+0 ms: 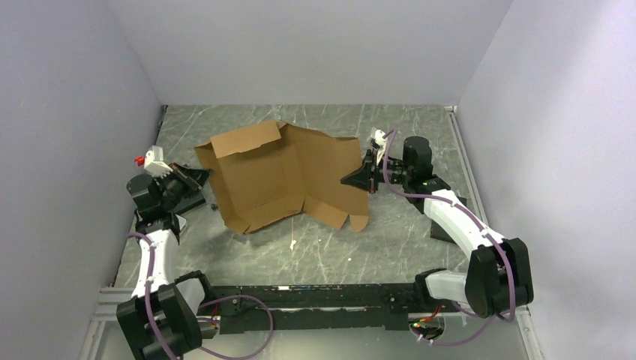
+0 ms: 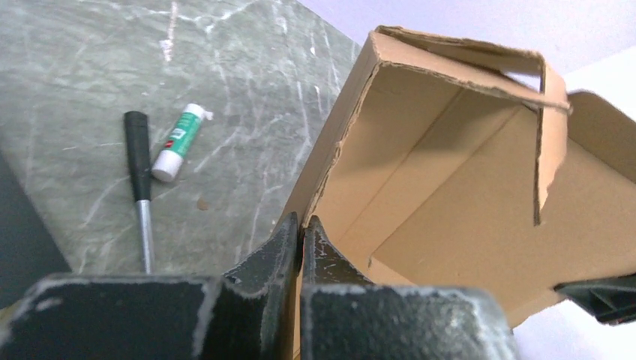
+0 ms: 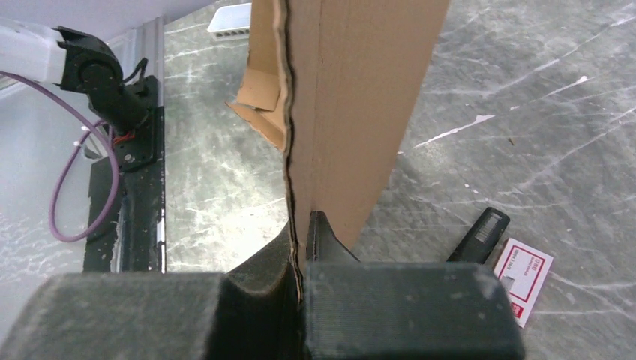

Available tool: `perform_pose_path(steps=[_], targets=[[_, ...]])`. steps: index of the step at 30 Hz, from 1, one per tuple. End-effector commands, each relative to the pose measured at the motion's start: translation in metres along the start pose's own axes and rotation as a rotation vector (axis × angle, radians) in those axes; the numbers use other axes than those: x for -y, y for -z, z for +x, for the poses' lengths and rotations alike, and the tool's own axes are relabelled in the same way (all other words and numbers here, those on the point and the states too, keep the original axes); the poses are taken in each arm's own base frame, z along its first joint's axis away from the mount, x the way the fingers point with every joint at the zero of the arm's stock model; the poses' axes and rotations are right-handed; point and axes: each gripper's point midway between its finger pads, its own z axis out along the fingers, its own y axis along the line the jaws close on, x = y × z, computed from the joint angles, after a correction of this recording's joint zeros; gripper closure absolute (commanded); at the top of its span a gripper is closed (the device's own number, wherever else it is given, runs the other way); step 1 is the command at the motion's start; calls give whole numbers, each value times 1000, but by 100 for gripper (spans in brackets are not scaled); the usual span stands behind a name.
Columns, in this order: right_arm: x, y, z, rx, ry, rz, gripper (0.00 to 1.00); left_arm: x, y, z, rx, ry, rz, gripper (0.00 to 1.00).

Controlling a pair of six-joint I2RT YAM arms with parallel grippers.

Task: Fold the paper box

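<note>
Top external view: the grey marbled desk [image 1: 322,247] is under the paper box [image 1: 274,176], a partly folded brown cardboard sheet. It is held up above mid-desk between the two arms, with its far flap raised. The left pincer [image 2: 301,225] is closed on the box's left edge. The right pincer [image 3: 300,225] is clamped on its right edge, cardboard between the fingers. Left of the box lie a black-handled tool [image 2: 138,157] and, just beside it, a green-and-white glue stick [image 2: 178,142].
</note>
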Motion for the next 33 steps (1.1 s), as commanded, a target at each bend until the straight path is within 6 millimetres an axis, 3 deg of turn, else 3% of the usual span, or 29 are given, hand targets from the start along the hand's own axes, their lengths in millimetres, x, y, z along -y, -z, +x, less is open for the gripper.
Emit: perform_pose_path(steps=[1, 7, 16, 23, 28, 33], targets=[[-21, 3, -37, 72, 106, -83, 100, 28, -4, 0, -56, -90, 43, 97], [-23, 4, -40, 81, 104, -84, 100, 35, -4, 5, -56, -190, -22, 99], [-4, 3, -35, 67, 51, -13, 100, 33, -4, 0, -4, -263, -23, 100], [-23, 6, -39, 89, 77, -95, 100, 50, -18, 4, -41, -434, -43, 100], [-11, 9, -44, 66, 137, -15, 100, 64, -33, 17, -48, -563, -22, 100], [2, 14, -43, 54, 168, 52, 100, 71, -46, 17, -13, -637, -2, 100]])
